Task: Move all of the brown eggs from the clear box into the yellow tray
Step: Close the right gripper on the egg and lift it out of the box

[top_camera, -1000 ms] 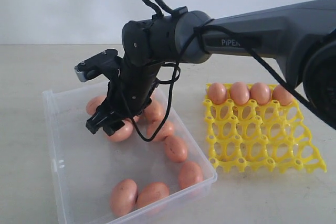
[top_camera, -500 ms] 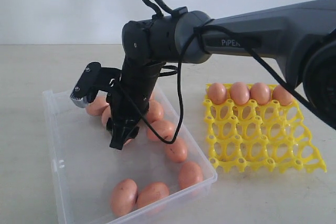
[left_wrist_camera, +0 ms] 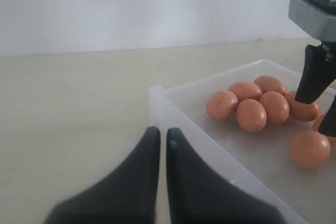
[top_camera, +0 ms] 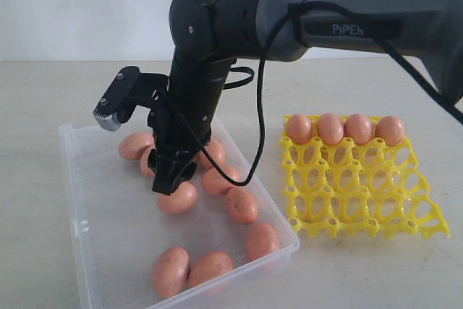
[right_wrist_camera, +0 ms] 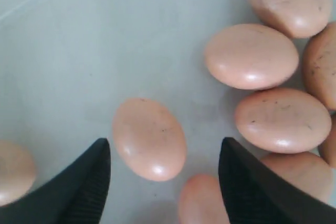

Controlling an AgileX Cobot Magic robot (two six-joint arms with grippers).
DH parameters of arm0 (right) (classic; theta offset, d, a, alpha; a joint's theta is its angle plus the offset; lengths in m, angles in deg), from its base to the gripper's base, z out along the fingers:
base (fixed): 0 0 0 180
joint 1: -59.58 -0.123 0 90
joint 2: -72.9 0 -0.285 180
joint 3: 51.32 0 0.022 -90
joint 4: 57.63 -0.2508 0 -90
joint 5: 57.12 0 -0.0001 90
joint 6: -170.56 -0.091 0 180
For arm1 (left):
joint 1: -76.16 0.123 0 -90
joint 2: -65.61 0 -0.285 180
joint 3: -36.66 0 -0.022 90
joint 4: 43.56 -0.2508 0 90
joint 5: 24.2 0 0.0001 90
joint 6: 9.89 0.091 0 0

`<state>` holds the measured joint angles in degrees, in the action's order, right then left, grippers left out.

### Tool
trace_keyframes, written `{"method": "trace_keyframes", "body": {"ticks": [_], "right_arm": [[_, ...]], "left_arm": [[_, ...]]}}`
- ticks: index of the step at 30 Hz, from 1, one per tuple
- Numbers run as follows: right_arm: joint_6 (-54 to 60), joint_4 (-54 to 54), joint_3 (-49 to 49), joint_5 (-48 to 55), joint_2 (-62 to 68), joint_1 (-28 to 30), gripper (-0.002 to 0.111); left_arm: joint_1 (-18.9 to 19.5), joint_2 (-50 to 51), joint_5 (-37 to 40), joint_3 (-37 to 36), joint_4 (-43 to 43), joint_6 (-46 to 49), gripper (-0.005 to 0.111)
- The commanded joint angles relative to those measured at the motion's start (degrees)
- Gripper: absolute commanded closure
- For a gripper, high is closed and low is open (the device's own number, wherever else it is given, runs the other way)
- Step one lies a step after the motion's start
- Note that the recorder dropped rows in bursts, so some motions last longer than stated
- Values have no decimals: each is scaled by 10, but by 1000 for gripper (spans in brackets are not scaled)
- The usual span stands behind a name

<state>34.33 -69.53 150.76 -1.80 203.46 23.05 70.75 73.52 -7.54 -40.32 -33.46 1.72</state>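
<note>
Early on: 4 brown eggs (top_camera: pixel 330 129) sat in the yellow tray's (top_camera: pixel 362 231) far row, approx 9 more lay in the clear box (top_camera: pixel 108 244), w/ right gripper (right_wrist_camera: pixel 164 142) spread wide & empty over a loose egg (right_wrist_camera: pixel 149 137), left gripper (left_wrist_camera: pixel 161 135) closed on nothing beside the box.

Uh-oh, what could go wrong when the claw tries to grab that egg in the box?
The open right gripper hangs over one brown egg that sits nearer one finger, so closing might just nudge it and let it roll away. Other eggs crowd close to the other finger, which could bump or crack one coming down.
</note>
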Motion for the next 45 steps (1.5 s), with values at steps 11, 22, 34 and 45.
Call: {"method": "trace_keyframes", "body": {"ticks": [11, 22, 34, 45], "right_arm": [[110, -37, 3, 31, -6, -1, 56], [41, -51, 3, 69, 57, -1, 56], [2, -57, 3, 45, 91, -1, 108], [-147, -218, -209, -432, -93, 0, 108]], "left_arm": [[-3, -1, -4, -2, -1, 0, 103], [-3, -1, -4, -2, -1, 0, 103], [-3, -1, -4, -2, -1, 0, 103], [-3, -1, -4, -2, -1, 0, 103]]}}
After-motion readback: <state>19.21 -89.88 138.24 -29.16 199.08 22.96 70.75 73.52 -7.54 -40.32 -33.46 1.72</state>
